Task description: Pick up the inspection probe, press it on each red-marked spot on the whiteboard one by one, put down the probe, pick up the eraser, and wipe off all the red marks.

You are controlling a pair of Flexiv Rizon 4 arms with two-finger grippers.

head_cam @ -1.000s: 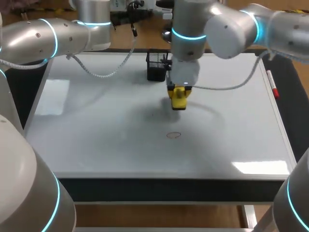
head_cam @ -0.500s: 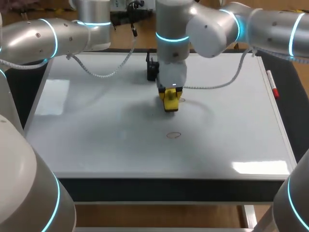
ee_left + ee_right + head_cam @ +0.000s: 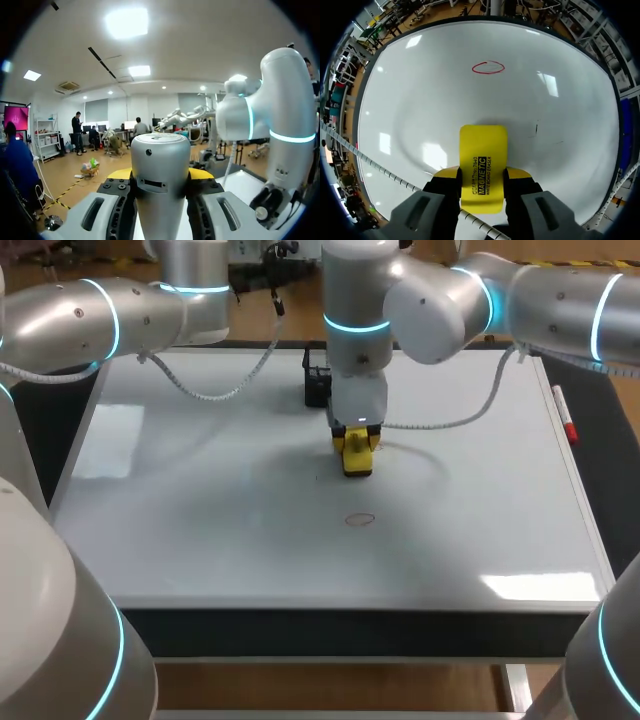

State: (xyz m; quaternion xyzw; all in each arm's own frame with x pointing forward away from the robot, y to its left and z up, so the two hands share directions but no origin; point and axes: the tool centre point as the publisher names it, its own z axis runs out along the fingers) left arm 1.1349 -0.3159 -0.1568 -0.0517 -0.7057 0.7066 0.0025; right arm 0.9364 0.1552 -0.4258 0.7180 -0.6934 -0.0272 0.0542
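Your right jaws are closed on the yellow block-shaped plastic whiteboard eraser [image 3: 483, 150]. They grip its two long sides near the back end, so most of its length sticks out ahead of them. The coming move turns on one thing. One red marker oval [image 3: 488, 67] lies straight ahead of the eraser, almost on the line of its long axis. It is well apart from the eraser's front edge, with bare glossy white whiteboard [image 3: 200, 500] between them. From above, the oval sits nearer the front edge of the board than the eraser does. I judge that a stroke along that axis with the pad flat should carry it across the mark. Whether the pad touches the board you cannot tell. Your right arm [image 3: 440, 300] is by far the nearer. Your left arm [image 3: 100, 320] reaches high up near the middle of the board's far edge, its jaws clamped around the grey-white cylindrical inspection probe [image 3: 160, 150], aimed out level rather than down. The black mesh holder [image 3: 316, 385] stands at the far edge behind your right arm, partly hidden, so its contents cannot be read. A white-and-red marker pen [image 3: 564, 418] lies along the board's right edge.
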